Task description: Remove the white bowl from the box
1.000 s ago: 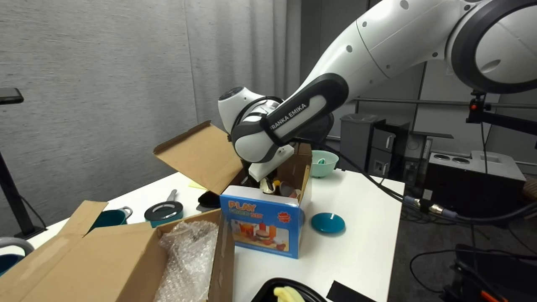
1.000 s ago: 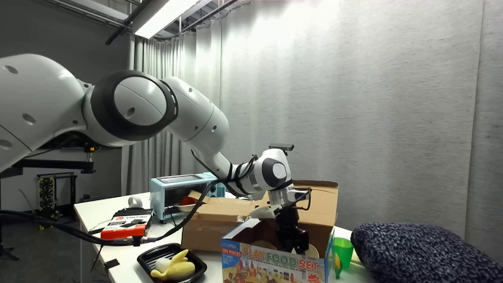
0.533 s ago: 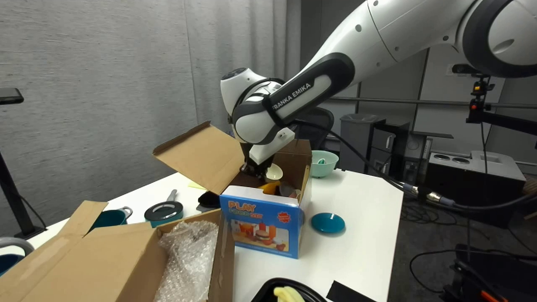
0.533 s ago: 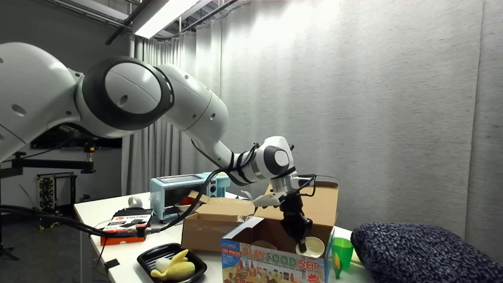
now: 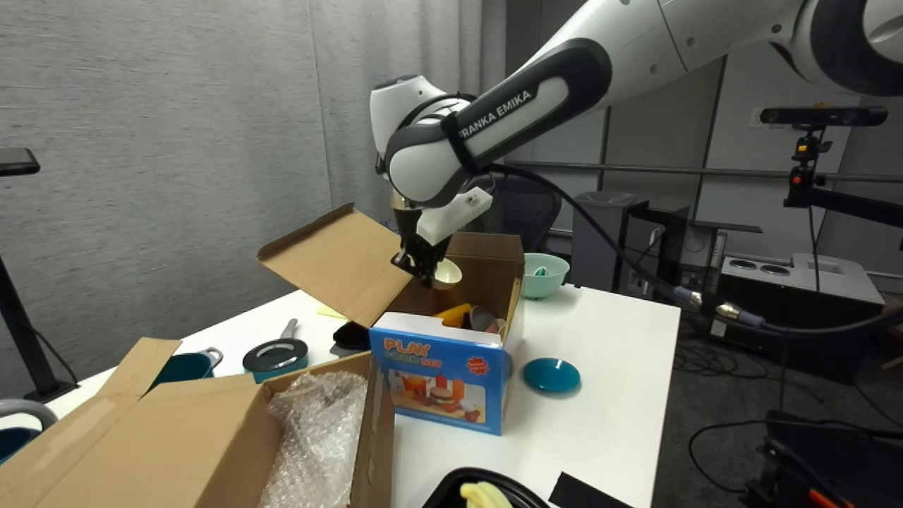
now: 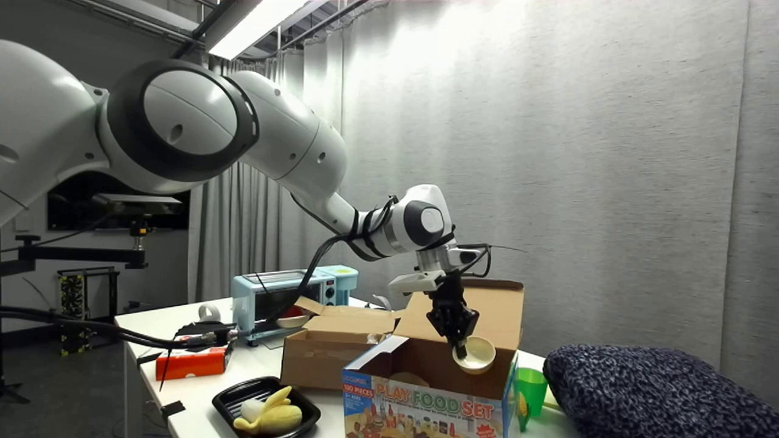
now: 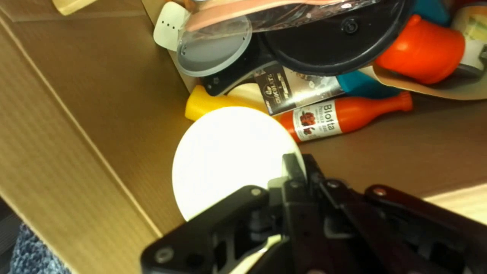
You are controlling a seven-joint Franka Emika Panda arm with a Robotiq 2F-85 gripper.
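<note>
The white bowl (image 5: 448,274) is tilted and held by its rim; it also shows in an exterior view (image 6: 476,354) and, very bright, in the wrist view (image 7: 232,160). My gripper (image 7: 303,164) is shut on the rim, one finger inside the bowl and one outside. The gripper also shows in both exterior views (image 5: 428,281) (image 6: 461,351). The box (image 6: 426,404) has "PLAY FOOD SET" print outside and brown cardboard inside; its blue end (image 5: 437,395) faces an exterior view. The bowl hangs above the contents, near the top of the open box.
A brown box flap (image 5: 346,261) stands raised. Inside lie a red bottle (image 7: 346,114), a black pan (image 7: 335,34) and other toys. A long brown box (image 5: 190,430), teal plate (image 5: 552,375), mint bowl (image 5: 544,279), black tray (image 6: 310,420) and green cup (image 6: 531,389) stand around.
My gripper has risen from deep inside the box, and the white bowl has come up with it. The toys in the box show more clearly beneath.
</note>
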